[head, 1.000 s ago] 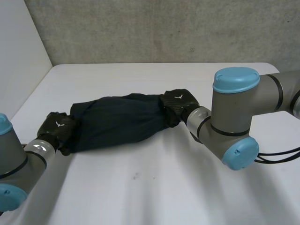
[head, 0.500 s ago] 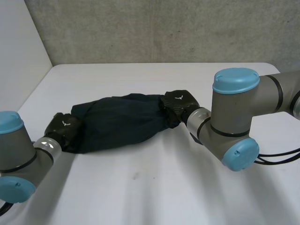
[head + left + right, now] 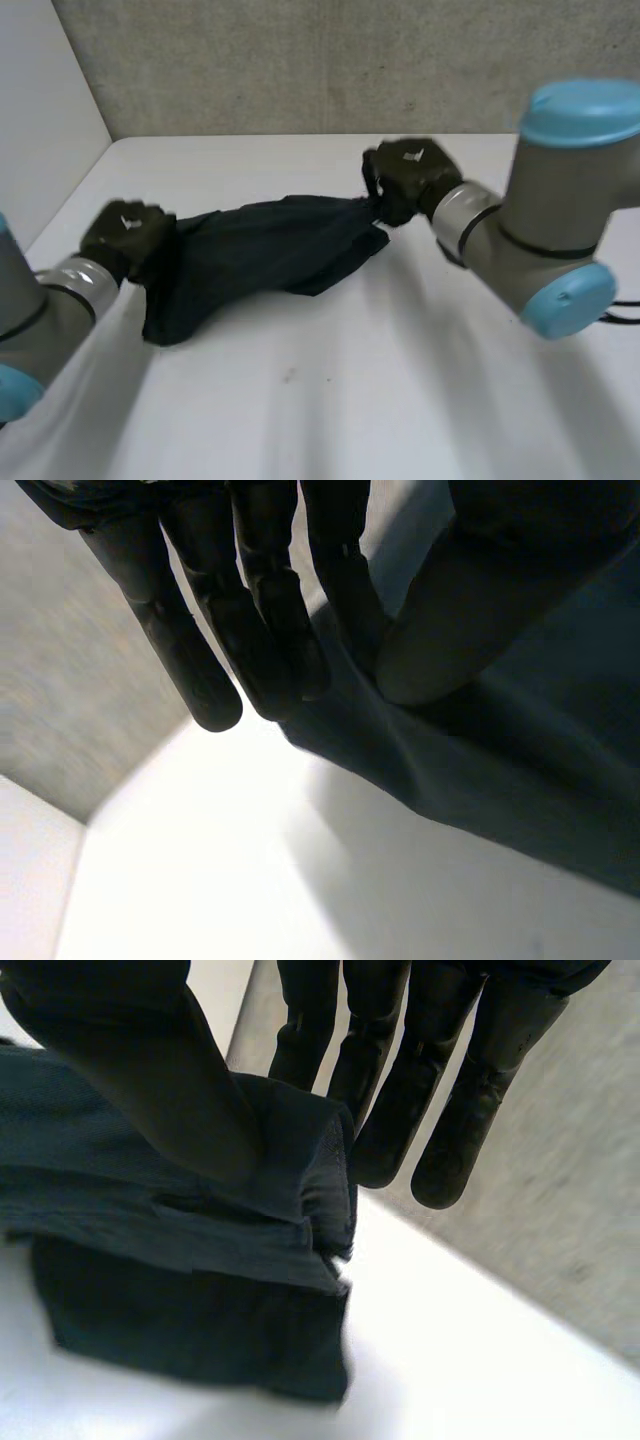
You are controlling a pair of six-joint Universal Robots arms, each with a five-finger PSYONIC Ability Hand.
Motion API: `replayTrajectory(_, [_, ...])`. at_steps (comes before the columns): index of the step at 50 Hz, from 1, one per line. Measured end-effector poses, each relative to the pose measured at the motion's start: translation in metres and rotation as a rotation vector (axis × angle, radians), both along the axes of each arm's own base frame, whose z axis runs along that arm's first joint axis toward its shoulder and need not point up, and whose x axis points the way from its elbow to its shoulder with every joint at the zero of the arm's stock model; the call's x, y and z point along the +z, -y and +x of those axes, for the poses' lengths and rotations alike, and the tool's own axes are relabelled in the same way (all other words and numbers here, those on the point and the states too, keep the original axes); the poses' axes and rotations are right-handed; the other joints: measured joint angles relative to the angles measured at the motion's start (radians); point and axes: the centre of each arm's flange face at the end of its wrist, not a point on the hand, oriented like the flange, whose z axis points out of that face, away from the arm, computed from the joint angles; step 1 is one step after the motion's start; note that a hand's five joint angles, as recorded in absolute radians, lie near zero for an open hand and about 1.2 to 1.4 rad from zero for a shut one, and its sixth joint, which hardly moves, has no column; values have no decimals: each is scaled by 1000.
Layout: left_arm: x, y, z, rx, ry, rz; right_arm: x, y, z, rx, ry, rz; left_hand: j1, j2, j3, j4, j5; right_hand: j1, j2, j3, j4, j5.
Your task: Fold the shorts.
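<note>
White table (image 3: 330, 400); grey wall (image 3: 300, 60) behind; white panel (image 3: 40, 100) beside.

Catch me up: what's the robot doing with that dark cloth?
It is partway through folding a pair of dark shorts. The left hand pinches one end between thumb and fingers, and the right hand pinches the opposite end the same way. The shorts hang stretched between them, bunched lengthwise and apparently held up above the white table, with the slack sagging towards it. No fold is laid down yet.
</note>
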Motion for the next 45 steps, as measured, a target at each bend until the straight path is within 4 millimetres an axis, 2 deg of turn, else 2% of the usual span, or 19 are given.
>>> replayTrajectory(2, [4,-1,0,-1,-11,-4,4,0,-1,-2,2,-9,0,0,0,0,0,0,0,0,0,0])
replayTrajectory(4, [32,-15,-2,-16,-119,-29,25,-4,-12,-16,-13,-62,-47,-65,-64,-68,-63,0,0,0,0,0])
replayTrajectory(6, [39,-21,-2,-29,-157,-23,28,-6,-16,-17,-40,-67,-50,-68,-66,-70,-65,0,0,0,0,0])
replayTrajectory(7, [41,-27,-3,-39,-181,-9,27,-10,-21,-14,-95,-61,-219,-212,-208,-213,-209,0,0,0,0,0])
replayTrajectory(8, [42,-31,-3,-47,-195,4,24,-14,-24,-8,-142,-49,-219,-212,-208,-213,-209,0,0,0,0,0])
replayTrajectory(9, [40,-36,-3,-56,-206,23,19,-18,-27,0,-200,-31,-219,-212,-208,-213,-209,0,0,0,0,0])
replayTrajectory(10, [36,-43,-4,-65,-214,55,8,-25,-32,18,-291,7,-398,-400,-390,-398,-396,0,0,0,0,0])
replayTrajectory(11, [33,-46,-3,-67,-215,70,4,-27,-34,27,-326,23,-436,-446,-437,-447,-445,0,0,0,0,0])
replayTrajectory(12, [33,-46,-3,-67,-215,70,4,-27,-34,27,-326,23,-436,-446,-437,-447,-445,0,0,0,0,0])
replayTrajectory(14, [22,-56,-3,-72,-208,123,-14,-37,-40,60,-439,84,-478,-497,-492,-500,-501,0,0,0,0,0])
replayTrajectory(19, [9,-67,-4,-75,-194,171,-31,-43,-43,73,-479,118,-512,-535,-528,-534,-540,-30,-19,-20,-20,-19])
replayTrajectory(20, [7,-73,-6,-86,-190,182,-37,-42,-43,60,-454,119,-524,-547,-541,-547,-553,-304,-326,-301,-303,-294])
replayTrajectory(23, [5,-88,-11,-116,-186,190,-44,-43,-44,36,-393,116,-527,-550,-544,-552,-558,-441,-525,-498,-500,-487])
replayTrajectory(24, [4,-95,-13,-129,-184,191,-45,-45,-44,27,-365,112,-527,-550,-544,-552,-558,-610,-771,-776,-780,-751])
replayTrajectory(26, [4,-109,-16,-159,-182,187,-45,-48,-46,18,-322,99,-527,-550,-544,-552,-558,-656,-819,-858,-867,-826])
replayTrajectory(29, [3,-127,-19,-194,-181,173,-42,-56,-48,22,-283,76,-527,-550,-544,-552,-559,-657,-819,-865,-874,-829])
replayTrajectory(35, [-5,-144,-19,-210,-176,147,-39,-70,-54,76,-310,29,-527,-553,-544,-552,-558,-657,-819,-865,-874,-829])
replayTrajectory(41, [-17,-150,-15,-204,-129,143,-50,-74,-66,124,-405,0,-603,-612,-606,-616,-621,-657,-819,-865,-874,-829])
replayTrajectory(45, [-30,-158,-12,-224,-24,141,-65,-67,-73,156,-440,4,-810,-822,-815,-831,-831,-654,-817,-832,-844,-790])
